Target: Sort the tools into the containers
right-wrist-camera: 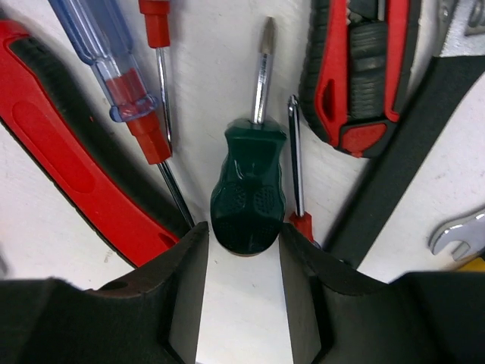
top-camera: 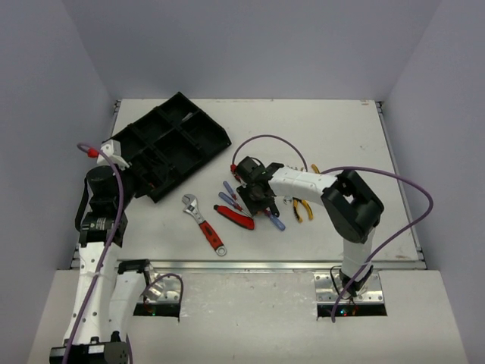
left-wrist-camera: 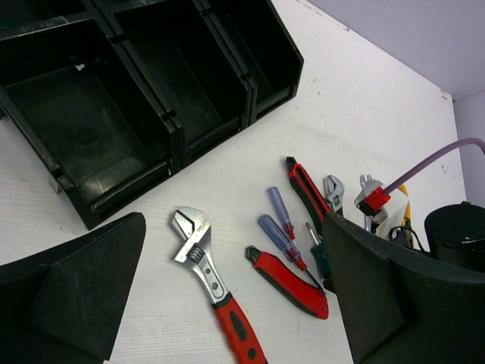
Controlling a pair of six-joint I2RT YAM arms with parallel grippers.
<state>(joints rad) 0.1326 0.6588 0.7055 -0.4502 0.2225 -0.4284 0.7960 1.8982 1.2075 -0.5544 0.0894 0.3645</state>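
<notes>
Enclosure: three plain walls, pale grey-lilac, matte, unmarked. The back wall (top-camera: 250, 45) runs across the far side. The left wall (top-camera: 38, 114) and right wall (top-camera: 455, 114) close in on either side and meet it at clean vertical corners.

Table (top-camera: 341, 129): white, flat, rectangular top, its far edge at the foot of the back wall. A thin metal strip (top-camera: 400, 182) follows the right edge, and a silver rail (top-camera: 265, 265) runs along the near edge. Nearer than the rail lies a second pale board (top-camera: 258, 326), faintly speckled, spanning the width.

Light: even, diffuse, from above. Shadows on the tabletop are soft and short. The left wrist view shows small dark specks on the white top.
</notes>
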